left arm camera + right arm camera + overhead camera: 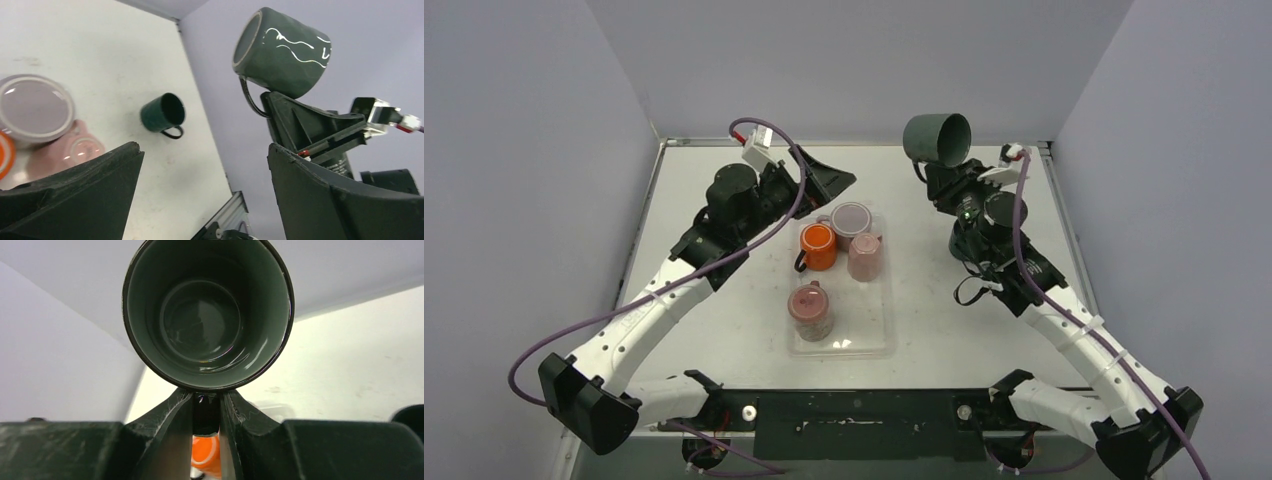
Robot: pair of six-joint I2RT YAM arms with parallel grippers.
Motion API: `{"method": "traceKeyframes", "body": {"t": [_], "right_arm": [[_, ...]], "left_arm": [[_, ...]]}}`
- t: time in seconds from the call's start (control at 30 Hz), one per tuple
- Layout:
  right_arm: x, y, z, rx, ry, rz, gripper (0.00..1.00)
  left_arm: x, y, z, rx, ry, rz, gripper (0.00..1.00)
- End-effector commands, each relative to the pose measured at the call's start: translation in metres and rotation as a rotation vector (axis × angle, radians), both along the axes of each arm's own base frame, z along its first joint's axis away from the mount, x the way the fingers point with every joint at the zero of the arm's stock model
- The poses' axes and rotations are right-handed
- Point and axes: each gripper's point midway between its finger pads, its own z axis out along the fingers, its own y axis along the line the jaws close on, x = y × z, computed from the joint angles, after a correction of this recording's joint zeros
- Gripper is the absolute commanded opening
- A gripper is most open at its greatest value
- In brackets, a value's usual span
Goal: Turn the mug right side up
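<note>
One mug is in hand: a dark grey-green mug [937, 140] is raised in the air over the far right part of the worktop [944, 320], near its far edge. The right fingers [172, 425] are pinched tight on its handle. It lies on its side, mouth open to the right wrist camera, so I judge the turn about half made. The next move calls for a further roll of that wrist until the mouth faces up. Then comes a lowering, base first, onto a bare patch of worktop, and only after that a release of the handle. The left fingers [90, 190] stand spread wide above the far end of the tray, with nothing between them. By count there are six mugs. One is held. Four sit in the single clear tray [864, 340] at the middle of the worktop: an orange mug [817, 246], a mauve mug [851, 218], a pink mug [865, 257] and a dusky red mug [810, 310]. One small dark green mug [162, 112] stands upright on the worktop between the tray and the right edge. There are two arms.
</note>
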Motion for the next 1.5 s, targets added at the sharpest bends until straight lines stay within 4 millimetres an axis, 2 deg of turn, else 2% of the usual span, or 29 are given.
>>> {"method": "traceKeyframes", "body": {"t": [0.0,0.23,0.27,0.5,0.77,1.07,1.27,1.47], "right_arm": [[0.014,-0.016,0.017,-0.120,-0.057,-0.102,0.05],[0.039,-0.016,-0.034,-0.356,0.049,-0.142,0.05],[0.041,-0.017,-0.047,-0.399,0.081,-0.144,0.05],[0.052,-0.025,-0.101,-0.599,0.211,-0.170,0.05],[0.052,-0.035,-0.175,-0.743,0.383,-0.170,0.05],[0.039,-0.054,-0.236,-0.766,0.508,-0.130,0.05],[0.034,-0.047,-0.264,-0.773,0.508,-0.041,0.05],[0.035,-0.041,-0.279,-0.772,0.538,-0.008,0.05]], "left_arm": [[0.005,0.034,-0.016,0.114,0.055,0.130,0.96],[0.007,0.071,-0.047,0.251,0.137,0.243,0.96],[0.006,0.075,-0.049,0.268,0.141,0.253,0.96],[-0.001,0.101,-0.068,0.426,0.168,0.286,0.96],[-0.019,0.106,-0.120,0.612,0.307,0.181,0.96],[-0.048,0.108,-0.173,0.694,0.453,0.072,0.97],[-0.059,0.104,-0.190,0.683,0.501,0.031,0.98],[-0.062,0.103,-0.198,0.676,0.525,0.023,0.98]]}}
